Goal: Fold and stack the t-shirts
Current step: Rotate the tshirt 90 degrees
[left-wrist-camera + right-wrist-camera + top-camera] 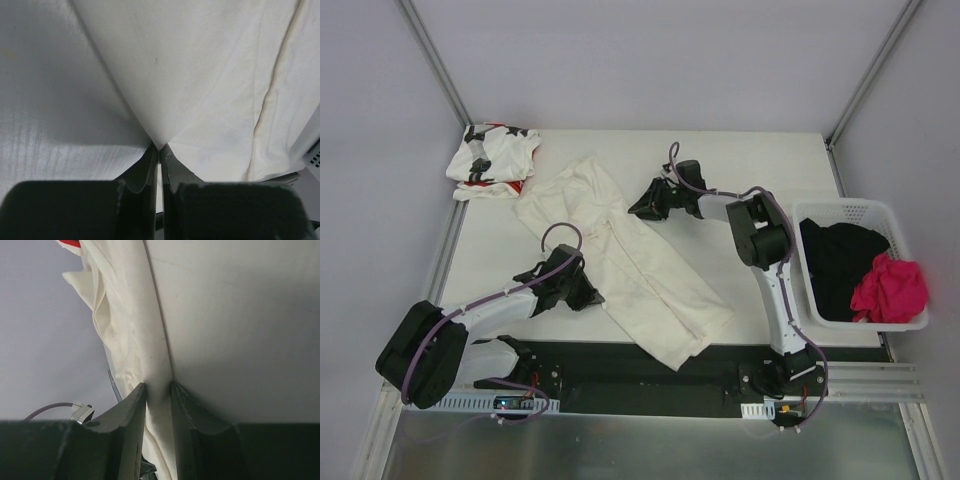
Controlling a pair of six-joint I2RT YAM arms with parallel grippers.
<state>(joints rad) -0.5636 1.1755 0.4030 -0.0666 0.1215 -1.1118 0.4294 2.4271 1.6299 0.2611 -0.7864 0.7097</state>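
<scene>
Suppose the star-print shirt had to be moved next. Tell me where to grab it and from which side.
Pinch a raised fold at the right edge of the star-print shirt, coming down from above. It lies folded in the far left corner, walls close behind and left, so that side looks most open. Its near red edge seems to touch the cream shirt; grabbing there might catch both.

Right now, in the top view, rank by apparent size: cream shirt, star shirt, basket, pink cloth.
1. cream shirt
2. basket
3. star shirt
4. pink cloth, only somewhat smaller than the star shirt
</scene>
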